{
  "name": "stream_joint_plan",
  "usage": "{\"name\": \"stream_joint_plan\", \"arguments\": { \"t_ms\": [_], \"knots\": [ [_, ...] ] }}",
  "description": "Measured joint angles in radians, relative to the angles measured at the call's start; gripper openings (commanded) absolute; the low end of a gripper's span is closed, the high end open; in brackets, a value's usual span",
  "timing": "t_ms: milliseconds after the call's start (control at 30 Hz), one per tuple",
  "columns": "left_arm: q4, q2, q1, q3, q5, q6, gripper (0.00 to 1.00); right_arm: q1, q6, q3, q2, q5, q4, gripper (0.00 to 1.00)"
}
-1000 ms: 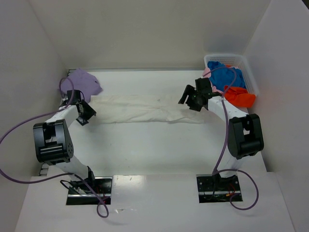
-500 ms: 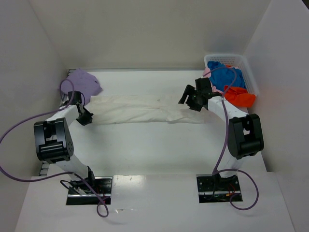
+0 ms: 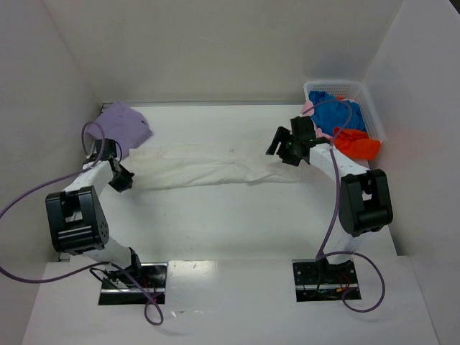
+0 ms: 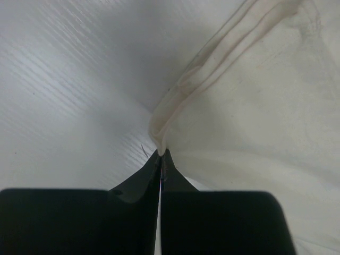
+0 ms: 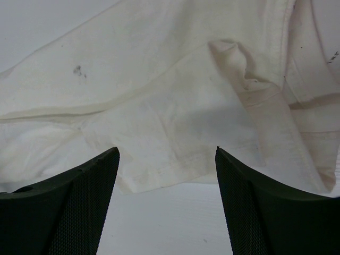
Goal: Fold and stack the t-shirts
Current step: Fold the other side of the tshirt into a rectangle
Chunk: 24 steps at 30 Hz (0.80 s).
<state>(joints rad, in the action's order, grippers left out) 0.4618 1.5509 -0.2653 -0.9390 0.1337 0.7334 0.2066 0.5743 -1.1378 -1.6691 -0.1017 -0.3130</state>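
The off-white shirt (image 3: 215, 165) lay stretched in a long band across the middle of the table (image 3: 215, 219), running left to right. The left gripper (image 4: 161, 156) held its fingers pinched tight on the shirt's left edge, the hem rising in a ridge straight to the tips. I judged that hold was meant to draw the cloth taut or lift a corner for a fold. The right gripper (image 5: 167, 151) hung over the shirt's right end with its fingers spread wide and nothing in them. The cloth lay below and between the tips, seemingly so it could take the matching corner. Whether those tips touched the cloth, I couldn't tell. The lavender shirt (image 3: 126, 123) lay folded at the far left, just beyond the left gripper. A blue shirt (image 3: 341, 115) and an orange-red shirt (image 3: 359, 146) filled the basket (image 3: 357, 87) at far right.
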Motion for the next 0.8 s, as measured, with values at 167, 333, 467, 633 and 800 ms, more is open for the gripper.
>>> {"name": "stream_joint_plan", "arguments": {
  "t_ms": [167,333,467,633,800],
  "knots": [
    [0.017,-0.08,0.0,0.005,0.0,-0.006,0.0,0.0,-0.006,0.01,0.0,0.0,0.0,0.79],
    [0.032,-0.173,0.0,0.016,0.003,0.001,0.0,0.0,-0.008,0.013,0.0,0.0,0.0,0.79],
    [0.036,-0.179,0.0,0.052,-0.006,0.01,0.0,0.0,-0.011,0.013,0.0,0.0,0.0,0.79],
    [0.056,-0.147,0.0,0.088,-0.011,0.035,0.0,0.0,-0.011,0.013,0.0,0.0,0.0,0.79],
    [0.063,-0.126,-0.001,0.122,-0.026,0.062,0.06,0.0,-0.011,0.019,0.0,0.0,0.0,0.79]
  ]
}}
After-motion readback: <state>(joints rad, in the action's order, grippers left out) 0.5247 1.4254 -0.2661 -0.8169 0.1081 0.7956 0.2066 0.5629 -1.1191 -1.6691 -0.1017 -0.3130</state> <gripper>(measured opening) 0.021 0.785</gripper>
